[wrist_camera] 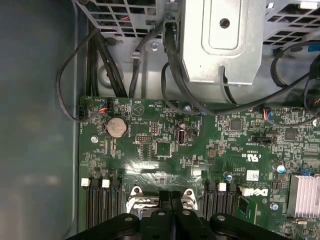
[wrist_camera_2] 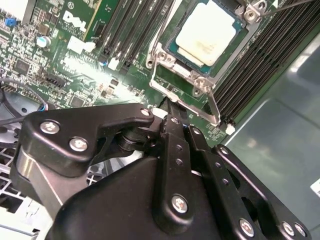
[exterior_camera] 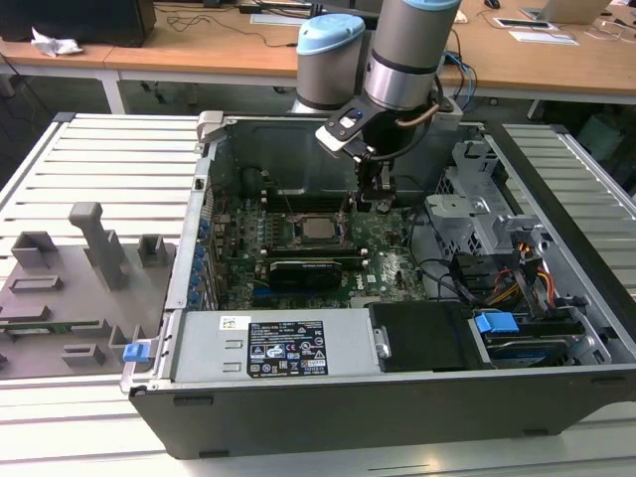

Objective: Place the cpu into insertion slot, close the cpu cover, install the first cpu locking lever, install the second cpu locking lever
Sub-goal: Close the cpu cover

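Note:
The cpu (wrist_camera_2: 206, 32), a pale silver square, lies flat in the insertion slot (wrist_camera_2: 170, 89) on the green board; the exterior view shows the cpu (exterior_camera: 316, 230) mid-board. The silver cpu cover (wrist_camera_2: 199, 76) stands open at the socket's side. A thin wire lever (wrist_camera_2: 214, 102) runs along one side of the socket. My gripper (wrist_camera_2: 167, 107) hangs just beside the socket's frame corner, its black fingers (wrist_camera_2: 175, 150) pressed together. In the first wrist view my gripper (wrist_camera: 171, 197) is shut over the frame edge. The exterior view puts my gripper (exterior_camera: 376, 202) to the right of the socket.
Long black memory slots (wrist_camera_2: 125, 30) flank the socket on both sides. A black card (exterior_camera: 308, 270) lies in front of the socket. A metal drive cage (exterior_camera: 467, 214) and cables (exterior_camera: 517, 278) crowd the exterior view's right. The case walls (exterior_camera: 214, 179) ring the board.

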Robot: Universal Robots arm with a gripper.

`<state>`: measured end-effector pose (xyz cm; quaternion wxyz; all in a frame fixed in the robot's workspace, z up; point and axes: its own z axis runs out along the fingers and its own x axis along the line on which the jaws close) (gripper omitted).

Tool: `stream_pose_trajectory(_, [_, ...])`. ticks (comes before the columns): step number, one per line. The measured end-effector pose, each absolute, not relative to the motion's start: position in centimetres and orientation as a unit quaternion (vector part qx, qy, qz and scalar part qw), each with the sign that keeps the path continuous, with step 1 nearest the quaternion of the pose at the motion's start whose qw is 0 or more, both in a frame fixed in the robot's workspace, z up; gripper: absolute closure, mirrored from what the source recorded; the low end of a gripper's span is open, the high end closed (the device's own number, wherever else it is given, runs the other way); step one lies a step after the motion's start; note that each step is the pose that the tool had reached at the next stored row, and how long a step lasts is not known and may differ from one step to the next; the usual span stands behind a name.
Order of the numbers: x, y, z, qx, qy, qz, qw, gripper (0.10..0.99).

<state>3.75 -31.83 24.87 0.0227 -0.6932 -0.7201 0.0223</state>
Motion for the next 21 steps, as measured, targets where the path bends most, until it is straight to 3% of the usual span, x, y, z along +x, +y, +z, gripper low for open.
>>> stream_pose_trajectory(21, [-1.2,-31.8,22.9,-0.693,-0.72,0.017,0.017,0.976])
